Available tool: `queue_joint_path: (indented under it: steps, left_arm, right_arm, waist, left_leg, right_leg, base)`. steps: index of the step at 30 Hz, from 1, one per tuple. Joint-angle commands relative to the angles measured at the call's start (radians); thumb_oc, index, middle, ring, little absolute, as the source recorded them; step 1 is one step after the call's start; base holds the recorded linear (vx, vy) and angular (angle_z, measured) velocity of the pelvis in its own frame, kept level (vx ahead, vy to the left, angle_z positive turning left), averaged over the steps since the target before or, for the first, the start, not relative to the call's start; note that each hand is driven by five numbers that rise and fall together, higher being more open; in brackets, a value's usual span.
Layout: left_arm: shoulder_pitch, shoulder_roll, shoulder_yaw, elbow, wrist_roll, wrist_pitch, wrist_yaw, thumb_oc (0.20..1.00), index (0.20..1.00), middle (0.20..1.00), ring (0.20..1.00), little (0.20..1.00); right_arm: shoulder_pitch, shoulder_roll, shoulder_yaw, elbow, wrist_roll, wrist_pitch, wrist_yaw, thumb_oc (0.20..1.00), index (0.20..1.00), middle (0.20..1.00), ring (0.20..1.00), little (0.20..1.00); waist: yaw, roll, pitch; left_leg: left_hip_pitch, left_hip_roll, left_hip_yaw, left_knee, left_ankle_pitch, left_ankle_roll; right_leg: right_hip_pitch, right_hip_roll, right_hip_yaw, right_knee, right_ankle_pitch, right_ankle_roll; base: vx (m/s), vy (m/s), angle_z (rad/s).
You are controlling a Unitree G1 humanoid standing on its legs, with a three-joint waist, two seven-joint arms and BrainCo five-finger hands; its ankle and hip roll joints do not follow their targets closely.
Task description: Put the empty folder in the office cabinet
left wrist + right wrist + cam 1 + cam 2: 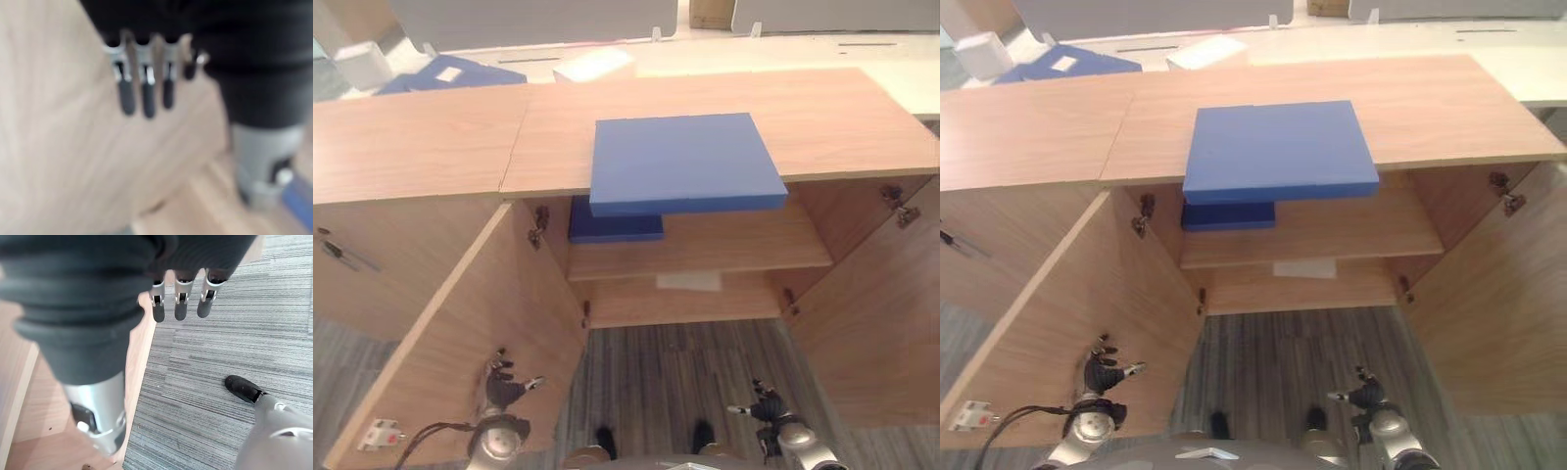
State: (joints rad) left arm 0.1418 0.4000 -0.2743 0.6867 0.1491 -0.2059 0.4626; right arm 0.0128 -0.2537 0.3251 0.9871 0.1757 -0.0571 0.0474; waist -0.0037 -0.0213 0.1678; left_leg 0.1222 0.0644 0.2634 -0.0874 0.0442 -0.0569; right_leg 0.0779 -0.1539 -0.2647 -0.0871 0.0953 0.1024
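Cabinet [724, 117] doors stand wide open, the left door [460, 343] and the right door [881, 304] swung out toward the robot over the grey striped carpet [675, 372]. On the cabinet's wooden top lies a blue folder [683, 162], flat, its near edge hanging out past the front edge of the top, above the opening. Inside, on the shelf [724, 245], a second blue folder [615, 227] lies flat at the left end, partly hidden beneath the overhanging one. A pale label [688, 281] sits on the board below the shelf's front.

Both hands hang low, well apart from either folder and holding nothing. The left hand [502, 385] is down by the inner face of the left door, close to the wood; in its wrist view the fingers [146, 95] point out straight and relaxed in a row against the wood grain, curled round nothing. The right hand [766, 406] hangs over the carpet near the right door's lower edge, fingers [180, 308] likewise loose and straight, spread a little.

Behind the cabinet runs a pale desk [783, 49] carrying a white box [594, 65], and off to the left lies another blue item [445, 73] with a white label.
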Motion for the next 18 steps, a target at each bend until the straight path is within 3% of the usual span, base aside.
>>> queue_joint_path:
  steps: [1, 11, 18]
  left_arm:
    - [-0.101, 0.131, 0.046, -0.118, 0.087, -0.023, 0.135, 1.000, 1.000, 1.000, 1.000, 1.000]
    - [-0.184, 0.190, 0.016, -0.302, 0.223, -0.014, 0.117, 1.000, 1.000, 1.000, 1.000, 1.000]
    - [-0.251, 0.257, 0.037, -0.456, 0.380, 0.065, 0.200, 1.000, 1.000, 1.000, 1.000, 1.000]
  right_arm:
    - [-0.056, -0.059, 0.014, 0.026, -0.067, -0.024, 0.007, 1.000, 1.000, 1.000, 1.000, 1.000]
    - [-0.054, -0.074, 0.052, -0.018, -0.065, 0.017, -0.010, 1.000, 1.000, 1.000, 1.000, 1.000]
    - [-0.043, -0.066, 0.047, -0.034, -0.073, 0.028, -0.016, 1.000, 1.000, 1.000, 1.000, 1.000]
  waist:
    - [0.004, 0.021, 0.011]
    - [-0.011, 0.027, -0.014]
    - [-0.028, 0.036, -0.027]
  left_leg:
    - [0.041, 0.060, -0.040, 0.000, -0.014, 0.003]
    - [0.031, 0.073, -0.022, 0.000, -0.008, -0.011]
    - [0.033, 0.080, -0.017, 0.000, -0.008, -0.017]
  right_leg:
    - [0.012, 0.014, 0.030, 0.000, 0.032, 0.030]
    - [0.008, 0.040, 0.064, 0.000, 0.003, 0.014]
    - [0.008, 0.051, 0.096, 0.000, -0.007, 0.011]
  base:
    - [0.02, -0.046, 0.02]
    - [0.02, -0.060, -0.04]
    - [0.01, -0.017, -0.06]
